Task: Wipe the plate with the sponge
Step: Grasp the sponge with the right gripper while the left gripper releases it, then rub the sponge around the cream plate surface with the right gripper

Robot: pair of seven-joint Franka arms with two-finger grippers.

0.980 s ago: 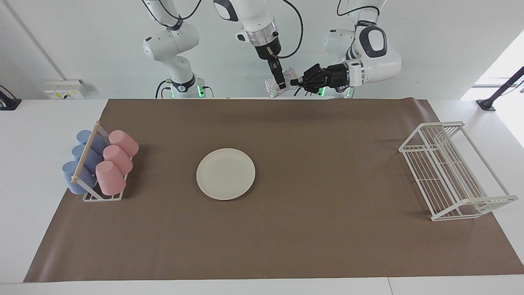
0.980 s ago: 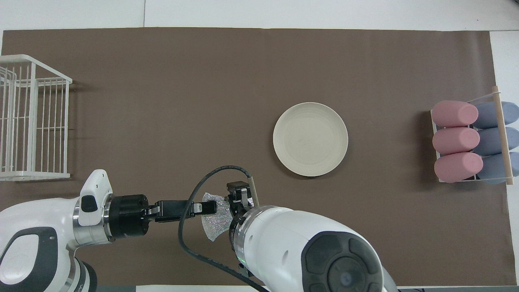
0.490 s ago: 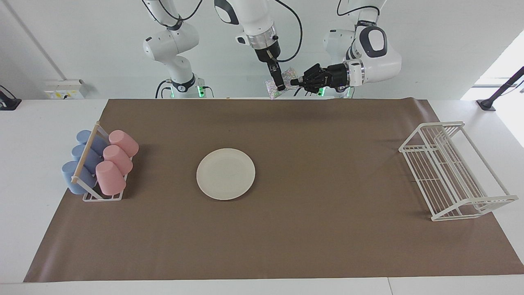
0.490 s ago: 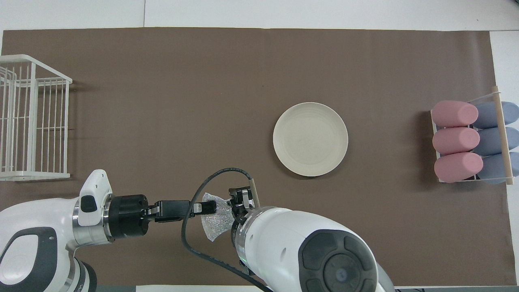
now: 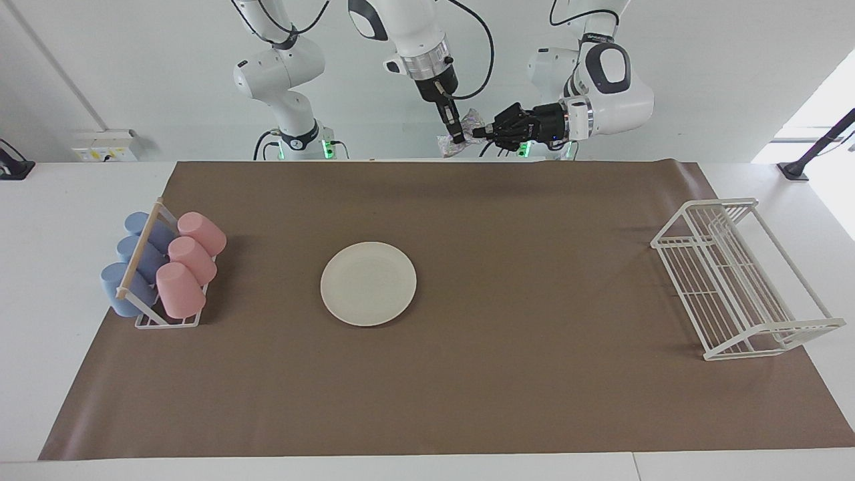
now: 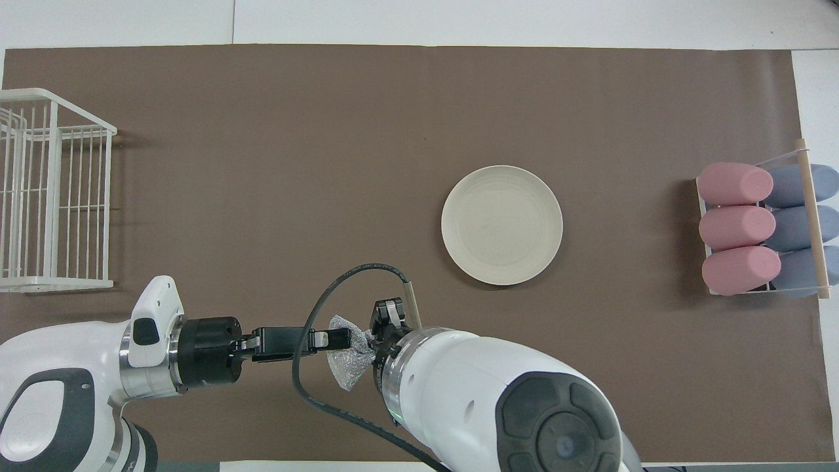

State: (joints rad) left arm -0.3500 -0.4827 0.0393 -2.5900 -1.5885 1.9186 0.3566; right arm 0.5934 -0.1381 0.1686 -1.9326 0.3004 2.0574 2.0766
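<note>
Silvery sponge [image 5: 459,137] hangs mid-air, pinched by the left gripper [image 5: 478,133] as the right gripper [image 5: 458,138] closes on it; a late release could tear or drop it short of the plate [image 5: 368,283].

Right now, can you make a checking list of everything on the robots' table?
Surface: brown mat over a white table.
Job's things: plate flat on the mat, bare; sponge up in the air.
Clutter: cup rack with pink and blue cups at the right arm's end; wire rack at the left arm's end.
Grippers: left gripper shut on the sponge, right gripper still closing on it.
Cables: black cable looping off the right arm.
Surroundings: white wall.
</note>
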